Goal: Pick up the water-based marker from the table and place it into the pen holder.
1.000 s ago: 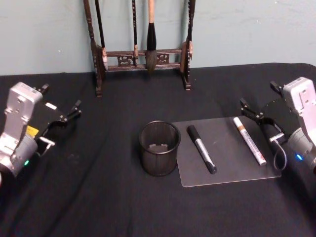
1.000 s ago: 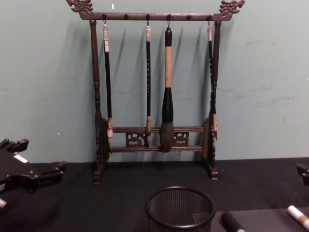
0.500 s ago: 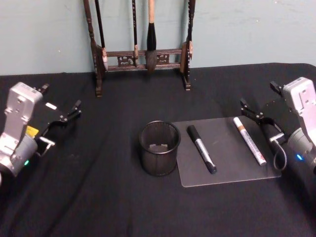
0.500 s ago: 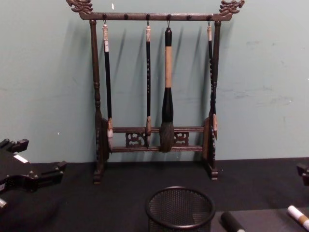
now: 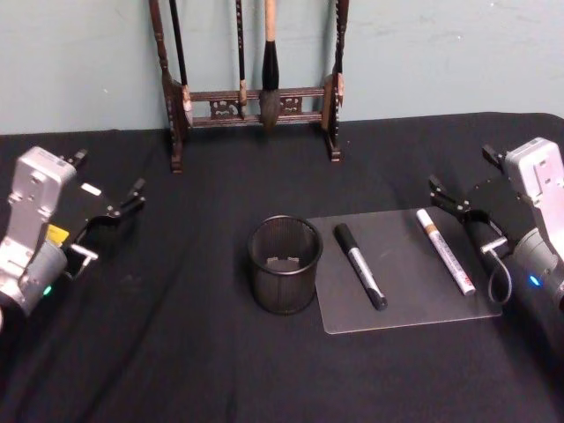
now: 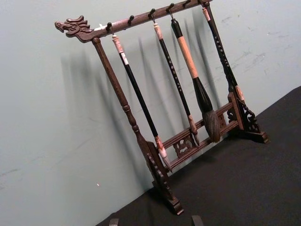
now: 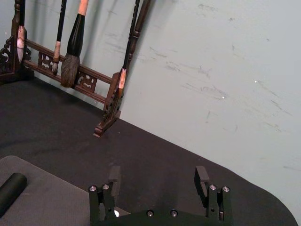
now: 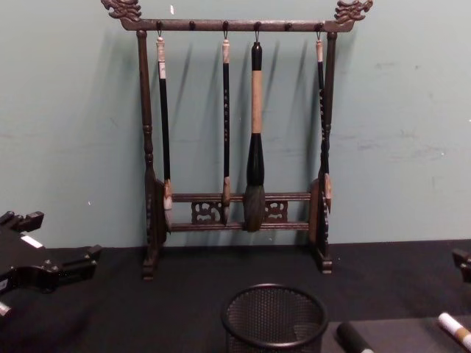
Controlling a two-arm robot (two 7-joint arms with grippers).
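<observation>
The black-draped desk is bare across its front and left. A brush rack stands at its back edge. A clear mat lies right of centre. The left hand hovers far left and the right hand just beside the mat's right edge, both wide open and empty. The pen holder stands upright just beside the mat's left edge. On the mat lie a black-capped marker and a white marker; their print is too small to read.

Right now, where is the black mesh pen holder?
In the head view the pen holder stands near the middle of the table, just left of the grey mat and in front of the wooden brush rack.
</observation>
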